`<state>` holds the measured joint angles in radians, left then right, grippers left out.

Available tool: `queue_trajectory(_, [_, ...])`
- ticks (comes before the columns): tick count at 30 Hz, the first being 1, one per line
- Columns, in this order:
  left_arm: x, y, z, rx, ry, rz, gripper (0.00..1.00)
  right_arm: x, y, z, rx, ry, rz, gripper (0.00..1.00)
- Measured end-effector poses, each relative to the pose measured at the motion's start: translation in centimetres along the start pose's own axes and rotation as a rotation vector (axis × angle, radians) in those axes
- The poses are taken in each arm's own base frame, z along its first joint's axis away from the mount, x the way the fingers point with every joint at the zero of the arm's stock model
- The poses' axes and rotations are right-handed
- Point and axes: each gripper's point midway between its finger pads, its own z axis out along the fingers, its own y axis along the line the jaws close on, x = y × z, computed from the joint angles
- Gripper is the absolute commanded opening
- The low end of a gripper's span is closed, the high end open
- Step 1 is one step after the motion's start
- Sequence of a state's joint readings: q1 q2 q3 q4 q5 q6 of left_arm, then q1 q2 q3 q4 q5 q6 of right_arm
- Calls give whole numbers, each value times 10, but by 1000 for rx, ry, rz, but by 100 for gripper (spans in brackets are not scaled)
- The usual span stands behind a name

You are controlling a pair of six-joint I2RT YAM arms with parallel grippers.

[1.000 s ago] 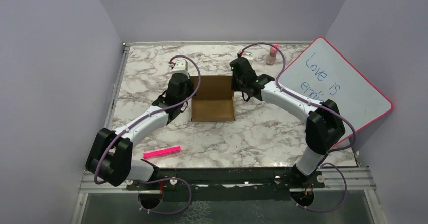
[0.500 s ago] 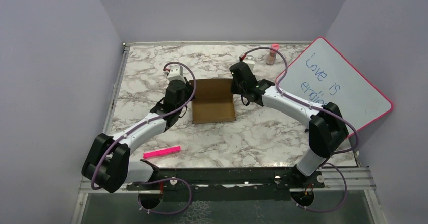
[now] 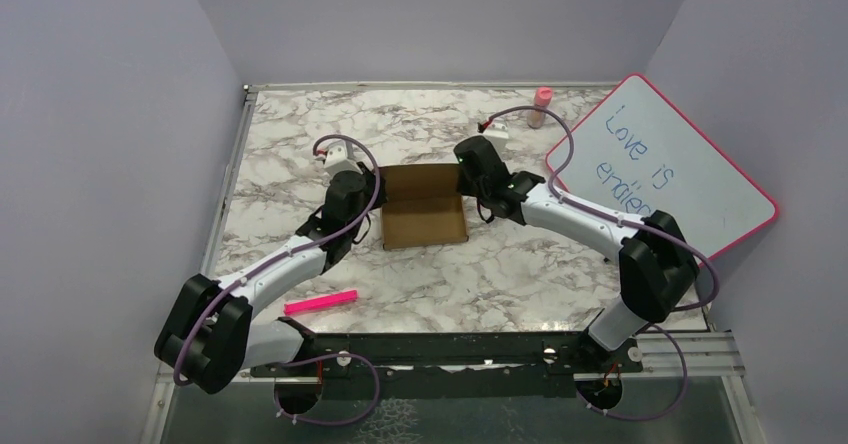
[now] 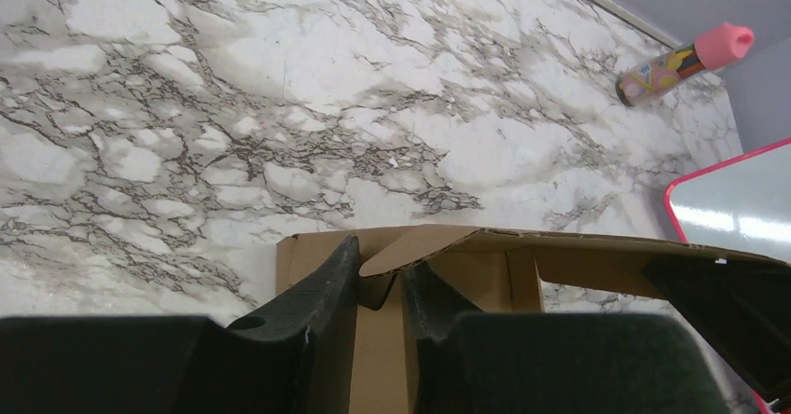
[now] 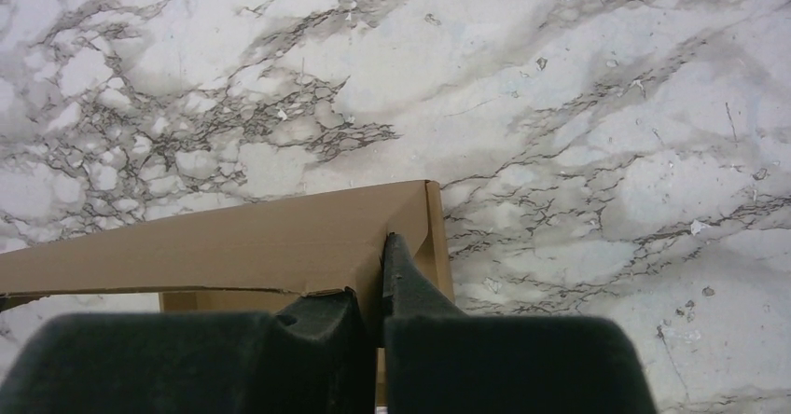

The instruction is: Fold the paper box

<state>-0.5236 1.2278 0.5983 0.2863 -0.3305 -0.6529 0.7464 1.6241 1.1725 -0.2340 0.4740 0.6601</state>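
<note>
The brown paper box [image 3: 425,207] lies in the middle of the marble table with its walls partly raised. My left gripper [image 3: 374,200] is at the left end of the box's raised lid. In the left wrist view its fingers [image 4: 322,288] stand slightly apart, astride the side flap there, with a bent cardboard tab [image 4: 410,251] hanging between the tips of the left gripper [image 4: 381,279]. My right gripper [image 3: 468,180] is at the box's far right corner. In the right wrist view the right gripper [image 5: 373,279] is shut on the side flap at the right end of the box's raised lid.
A pink-framed whiteboard [image 3: 665,179] leans at the right, close behind the right arm. A small pink-capped bottle [image 3: 541,106] stands at the back. A pink marker [image 3: 321,302] lies near the left arm's base. Purple walls enclose the table on three sides.
Both grippers and the box have shifted a little toward the near edge. The left gripper's jaws have spread somewhat; the right gripper has stayed clamped on the lid's right side flap.
</note>
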Motion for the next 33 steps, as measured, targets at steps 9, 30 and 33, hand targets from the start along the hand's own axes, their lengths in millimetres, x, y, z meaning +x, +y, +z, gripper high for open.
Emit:
queue_trajectory(9, [11,4,-3,-24,3,-25,34,5,-6,-4,5,-16,21,20])
queue_trajectory(30, [2,27,-11,3,-4,218,53,20,-38,-2,-176,-79,-316,44])
queue_trajectory(33, [-18,28,-17,35,-38,206,55,3,-58,-5,-216,-118,-317,49])
